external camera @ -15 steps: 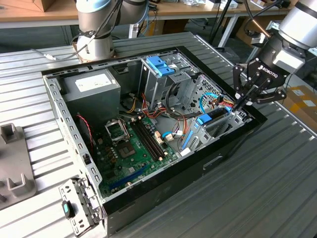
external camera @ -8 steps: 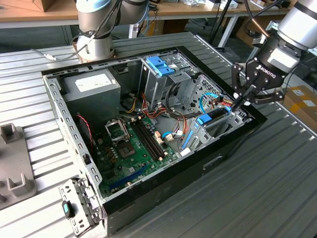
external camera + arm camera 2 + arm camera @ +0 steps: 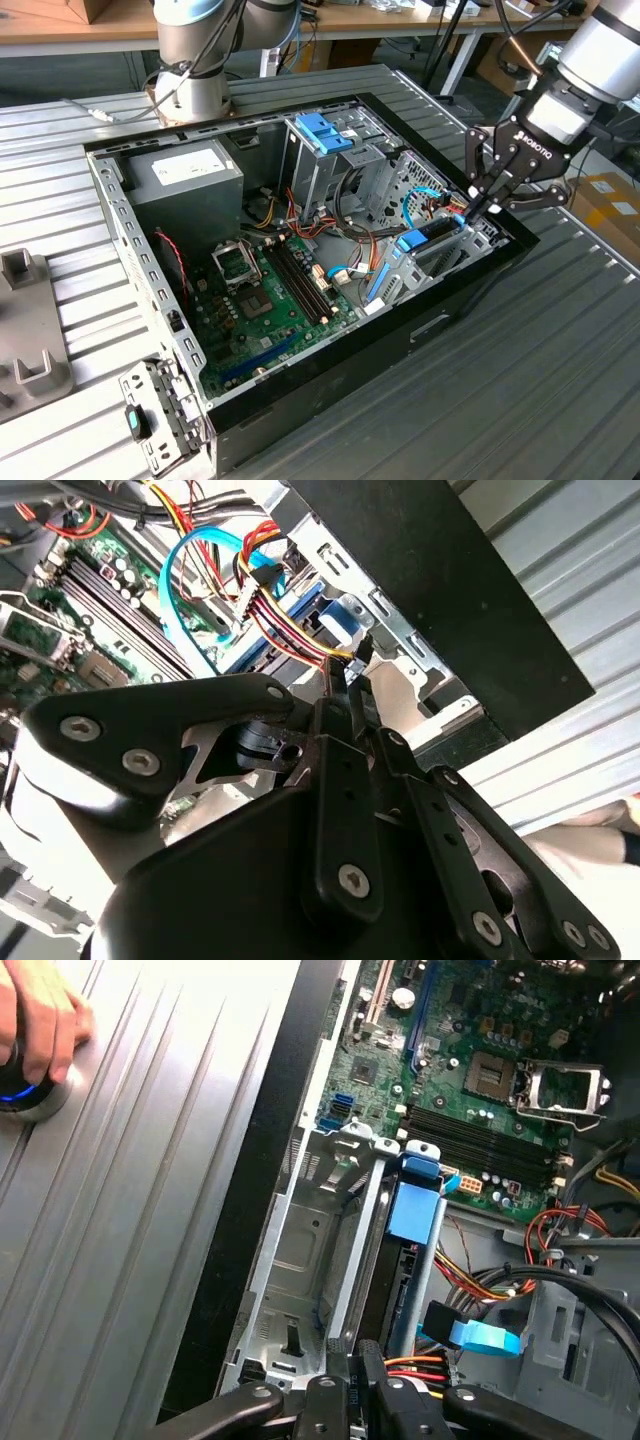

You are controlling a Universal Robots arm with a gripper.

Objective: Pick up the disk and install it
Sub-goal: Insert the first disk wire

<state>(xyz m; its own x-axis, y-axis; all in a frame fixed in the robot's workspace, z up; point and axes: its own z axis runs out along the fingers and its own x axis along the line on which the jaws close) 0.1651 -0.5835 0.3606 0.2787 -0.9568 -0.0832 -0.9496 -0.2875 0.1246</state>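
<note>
The disk (image 3: 425,237) stands on edge in the drive bay at the corner of the open computer case (image 3: 470,290) on the exterior view's right. Its blue rail (image 3: 414,1210) faces up between the bay's metal walls. My gripper (image 3: 478,208) hangs just above the end of the disk where the cables run, fingers drawn together and pointing down at it. In the first wrist view the gripper (image 3: 365,1365) sits over the red and yellow wires beside the disk. In the second wrist view the gripper (image 3: 338,680) closes on a cable plug, with the blue rail (image 3: 335,615) beyond. The plug is held between the fingers.
A grey power-supply box (image 3: 185,175) fills the case's far corner, and a tall metal cage with a blue bracket (image 3: 325,130) stands beside it. The motherboard (image 3: 265,290) lies on the case floor among loose cables (image 3: 415,200). A person's hand (image 3: 40,1015) rests on the ribbed table.
</note>
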